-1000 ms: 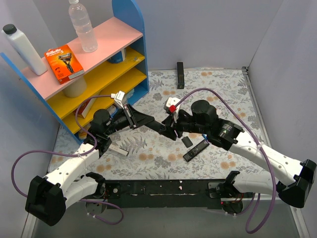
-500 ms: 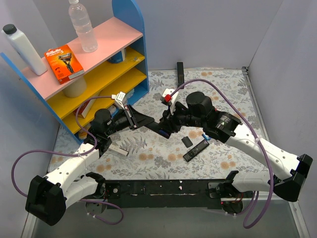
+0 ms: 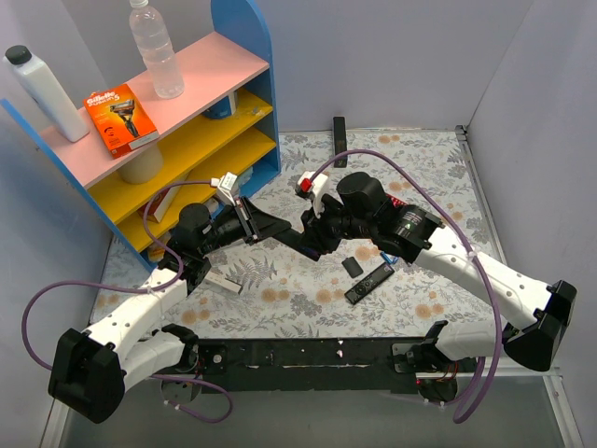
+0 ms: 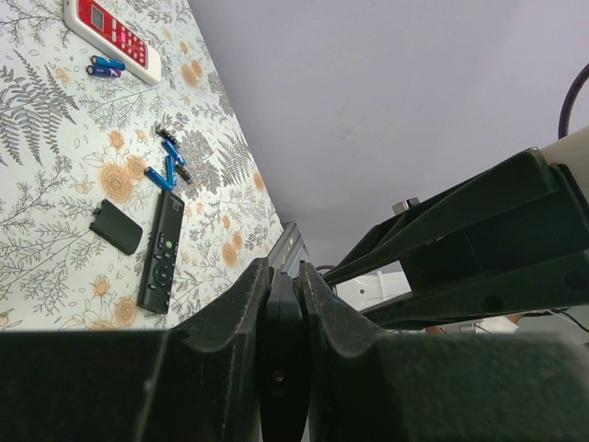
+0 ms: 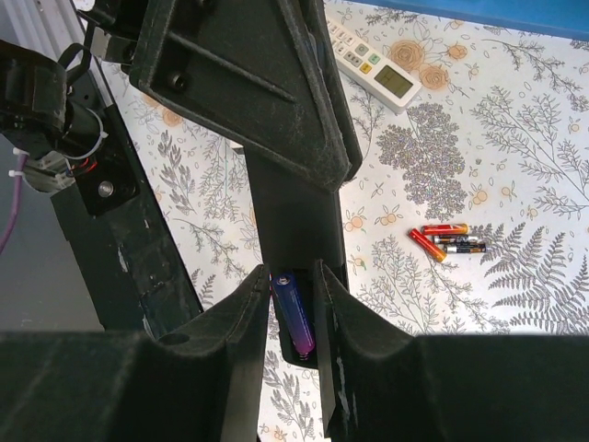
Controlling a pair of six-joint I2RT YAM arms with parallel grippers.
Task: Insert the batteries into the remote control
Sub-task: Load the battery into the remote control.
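My left gripper (image 3: 277, 231) is shut on the black remote control (image 3: 300, 239) and holds it above the table; the remote (image 4: 282, 341) stands edge-on between the fingers. In the right wrist view its back (image 5: 299, 216) faces up with the battery bay open. A blue battery (image 5: 295, 316) lies slanted in that bay. My right gripper (image 5: 293, 299) is still part open around this battery, one finger on each side. More blue batteries (image 4: 169, 171) lie on the table by a loose black cover (image 4: 118, 226).
A second black remote (image 3: 370, 282) and the cover (image 3: 352, 266) lie under my right arm. Red and orange cells (image 5: 444, 239), a white remote (image 5: 373, 60), a red-and-white remote (image 4: 112, 37) and a coloured shelf (image 3: 187, 131) are around.
My right gripper has turned almost in place at the held remote, and its jaws have narrowed round the blue battery. The left arm has stayed still.
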